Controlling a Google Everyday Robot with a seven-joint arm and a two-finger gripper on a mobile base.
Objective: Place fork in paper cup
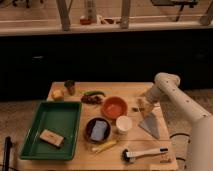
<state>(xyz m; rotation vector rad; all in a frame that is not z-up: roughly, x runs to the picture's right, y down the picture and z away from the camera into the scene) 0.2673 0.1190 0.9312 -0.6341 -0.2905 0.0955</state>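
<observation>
Gripper [141, 106] hangs low over the table [125, 90], just right of the orange bowl [114, 106]; it stands open, but how wide, and whether it holds anything, I cannot tell. Fork [136, 109] shows only as a thin dark sliver between the bowl and the gripper, right at the gripper's tip; contact cannot be made out. Paper cup [123, 123] stands upright just in front of the bowl, slightly to its right, and a grey triangular sheet [151, 125] lies farther right of the bowl, near the gripper.
</observation>
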